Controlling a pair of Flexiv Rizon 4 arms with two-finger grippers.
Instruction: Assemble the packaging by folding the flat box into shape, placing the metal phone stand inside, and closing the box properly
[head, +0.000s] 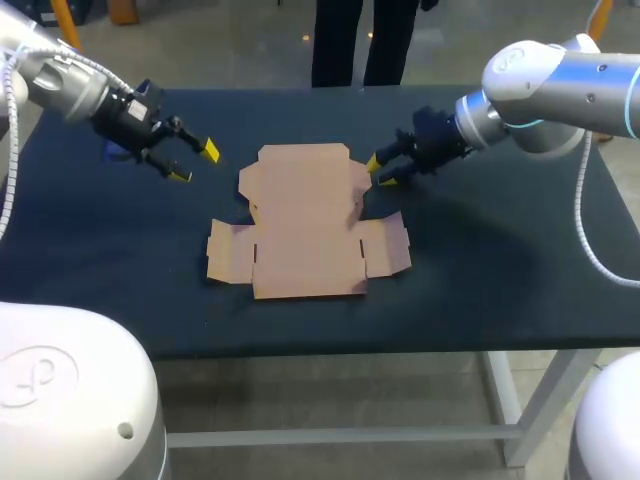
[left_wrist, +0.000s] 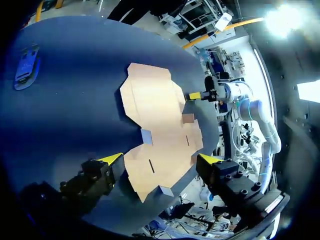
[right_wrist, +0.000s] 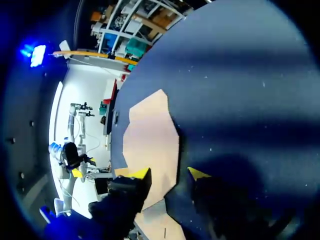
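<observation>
Box lies flat mid-frame on the counter. Left jaws stand wide, upper left; right jaws, narrowly parted, sit at its right edge, likely to raise a flap.

The dark blue tabletop holds a flat brown box. The box lies between the two pincers, with one edge right by the right pincer. A small blue thing lies near the left pincer.
</observation>
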